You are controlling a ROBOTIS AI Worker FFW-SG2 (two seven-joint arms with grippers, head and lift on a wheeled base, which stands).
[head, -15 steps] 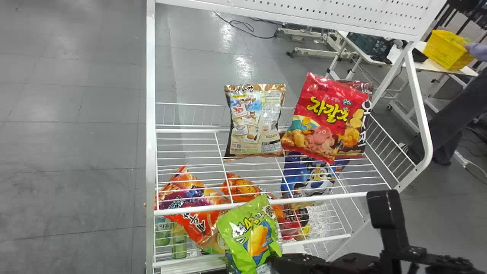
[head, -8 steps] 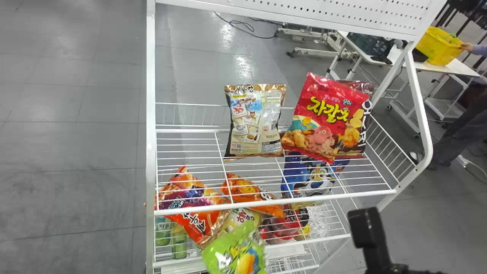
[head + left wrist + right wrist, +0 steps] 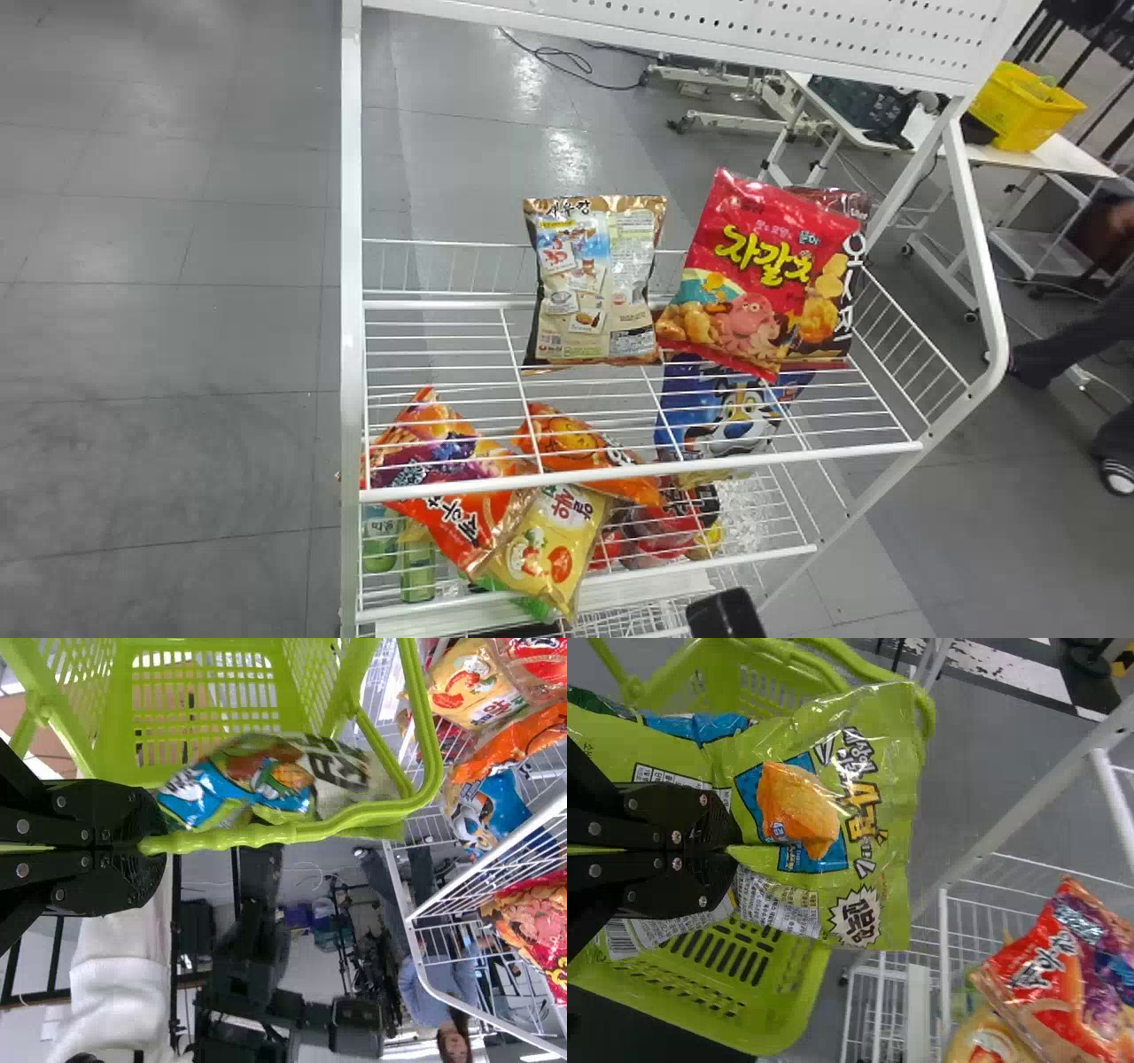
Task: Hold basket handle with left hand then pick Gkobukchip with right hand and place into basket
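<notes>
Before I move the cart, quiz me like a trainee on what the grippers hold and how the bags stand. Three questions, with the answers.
1. What is the left gripper shut on?
a) a bottle
b) the basket handle
c) the rack's frame

2. True or false: the right gripper is shut on a green snack bag.

3. Fill in: in the head view, the red bag stands to the ____ of the beige bag.

Key: 1 b; 2 true; 3 right.
</notes>
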